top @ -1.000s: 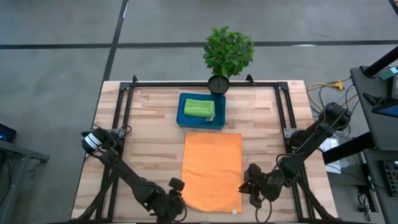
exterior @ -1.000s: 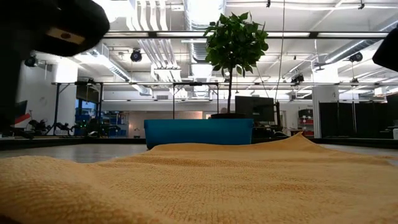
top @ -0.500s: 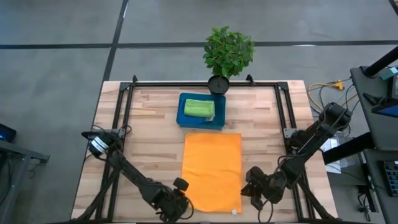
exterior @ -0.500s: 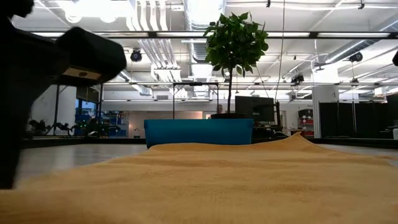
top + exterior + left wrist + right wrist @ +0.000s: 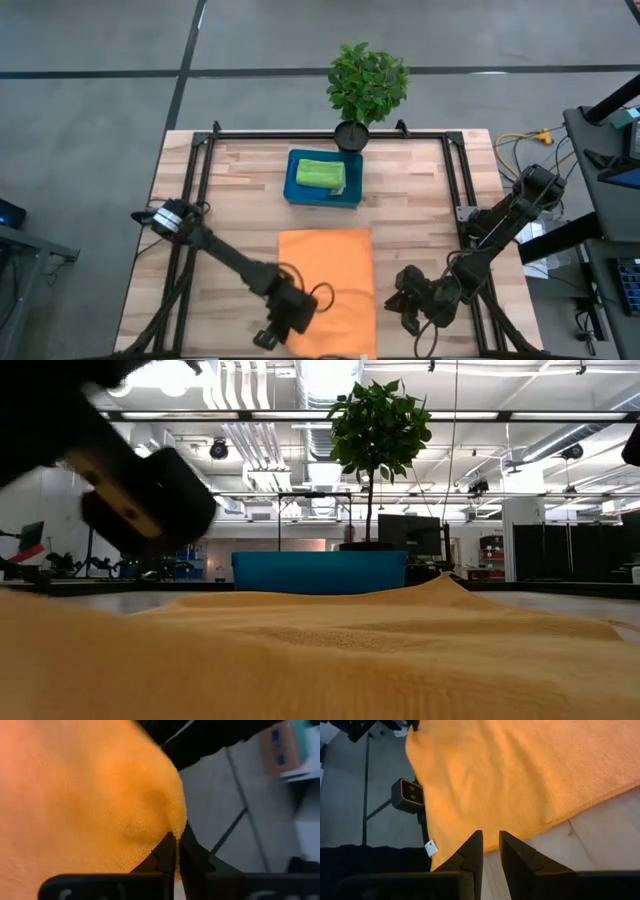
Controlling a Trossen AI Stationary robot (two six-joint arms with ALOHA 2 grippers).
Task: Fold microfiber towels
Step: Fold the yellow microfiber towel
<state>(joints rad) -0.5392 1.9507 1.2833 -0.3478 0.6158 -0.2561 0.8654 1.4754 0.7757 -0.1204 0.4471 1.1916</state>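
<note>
Nearest the front edge of the worktop [image 5: 240, 200], the orange towel [image 5: 325, 285] lay spread and flat, one layer as far as the overhead picture showed, with its near end at or just over that edge; it looked unfolded, so its fold was the step in hand and was only at its start. The left pincer [image 5: 290, 310] was over the towel's near left part, its arm reaching in slantwise from the left side of the worktop, and its fingers were closed together on the orange cloth: the left wrist view showed the towel's hem running right down into the meeting fingertips. The right pincer [image 5: 490, 851] sat low just beside the towel's near right edge, above bare wood, its two fingers a little apart with nothing between them; the white label [image 5: 431, 848] at the towel's corner lay close in front of it. By the look of it, that right corner was not yet taken, so a two-handed lift could not be counted as ready. Farther back, the lime green towel [image 5: 320, 174] sat as a compact folded block in the blue tray [image 5: 297, 192], which read as one towel done. Behind the tray stood a potted plant [image 5: 367, 85] at the far rail. No grey-white or blue towel showed anywhere in view.
</note>
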